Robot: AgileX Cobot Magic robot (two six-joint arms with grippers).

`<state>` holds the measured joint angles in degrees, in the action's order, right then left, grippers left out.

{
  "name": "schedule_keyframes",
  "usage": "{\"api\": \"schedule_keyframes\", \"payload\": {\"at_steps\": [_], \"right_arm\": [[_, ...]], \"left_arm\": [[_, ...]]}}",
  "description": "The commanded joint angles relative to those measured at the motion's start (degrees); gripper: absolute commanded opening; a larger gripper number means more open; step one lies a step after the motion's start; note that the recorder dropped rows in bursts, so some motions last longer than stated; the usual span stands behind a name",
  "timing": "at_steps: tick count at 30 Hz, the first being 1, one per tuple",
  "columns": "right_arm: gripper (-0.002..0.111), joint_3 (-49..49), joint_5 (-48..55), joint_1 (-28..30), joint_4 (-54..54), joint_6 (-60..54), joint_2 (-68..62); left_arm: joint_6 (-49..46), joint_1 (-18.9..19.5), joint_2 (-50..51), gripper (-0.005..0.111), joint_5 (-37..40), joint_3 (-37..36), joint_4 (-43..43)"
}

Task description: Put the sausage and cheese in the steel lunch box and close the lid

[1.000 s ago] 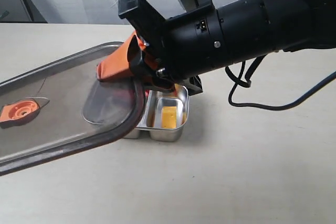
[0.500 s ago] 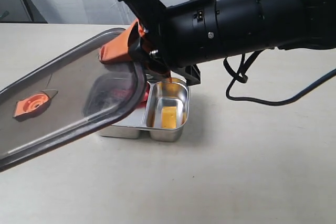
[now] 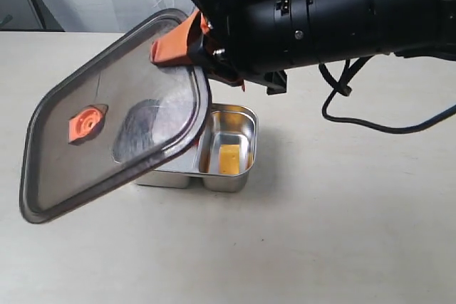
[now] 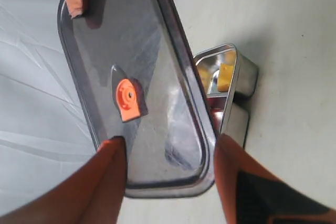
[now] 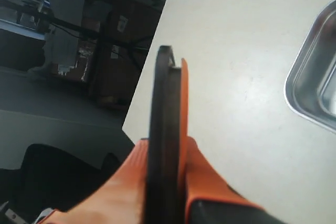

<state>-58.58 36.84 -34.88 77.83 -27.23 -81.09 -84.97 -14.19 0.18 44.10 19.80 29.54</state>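
Exterior view:
- The lid hangs in the left half of the frame, tilted steeply, its high edge at upper centre and its low end at lower left. It is off the table. The orange valve tab faces the camera.
- The right gripper is at upper centre and grips the lid's high edge. Its black arm crosses the upper right.
- The box stands on the table at centre, uncovered. The lid's right part hides its left portion.
- The cheese lies in the narrow compartment at the box's right end.
- The sausage cannot be made out.

Right wrist view:
- The orange fingers press on both faces of the lid, which is seen edge-on. The gripper is clamped narrow on it.

Left wrist view:
- The left gripper stands wide apart and holds nothing.
- The lid, box and cheese show beyond its fingers.
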Motion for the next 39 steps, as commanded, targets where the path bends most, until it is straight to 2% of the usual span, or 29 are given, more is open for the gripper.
{"api": "schedule_keyframes", "payload": {"at_steps": [1, 6, 11, 16, 19, 21, 26, 30, 39], "right_arm": [[-0.001, 0.3, -7.9, 0.3, 0.0, -0.2, 2.1], [-0.001, 3.5, -17.0, 0.3, 2.0, -0.1, 3.3], [-0.001, 7.7, -22.6, 0.3, 8.3, -1.4, 2.1], [-0.001, 8.6, -22.2, 0.3, 14.2, -7.0, -0.2], [-0.001, 8.6, -21.8, 0.3, 21.2, -12.2, -1.9], [-0.001, 8.6, -20.9, 0.3, 22.1, -16.3, -3.2], [-0.001, 8.5, -23.3, 0.3, 22.1, -16.8, -5.9], [-0.001, 7.6, -20.6, 0.3, 22.1, -16.8, -7.4], [-0.001, 2.8, -22.9, 0.3, 22.1, -16.7, -7.5]], "left_arm": [[8.0, -0.3, -0.2, 0.049, -4.6, 0.2, -4.6], [22.5, -0.3, -0.2, 0.049, -11.7, 0.2, -11.1], [27.1, -0.3, -0.2, 0.049, -18.6, 0.2, -11.2], [33.7, -0.3, 7.5, 0.049, -24.4, 0.1, -11.0], [40.3, -0.3, 13.4, 0.049, -32.5, -0.2, -10.2], [43.7, -0.3, 17.4, 0.049, -36.8, -0.2, -8.9], [44.6, -0.3, 28.5, 0.049, -41.2, -0.2, -3.8], [44.6, -0.3, 35.5, 0.049, -43.7, -0.2, -0.2], [44.6, -0.3, 39.1, 0.049, -48.4, -0.2, 2.1]]}}
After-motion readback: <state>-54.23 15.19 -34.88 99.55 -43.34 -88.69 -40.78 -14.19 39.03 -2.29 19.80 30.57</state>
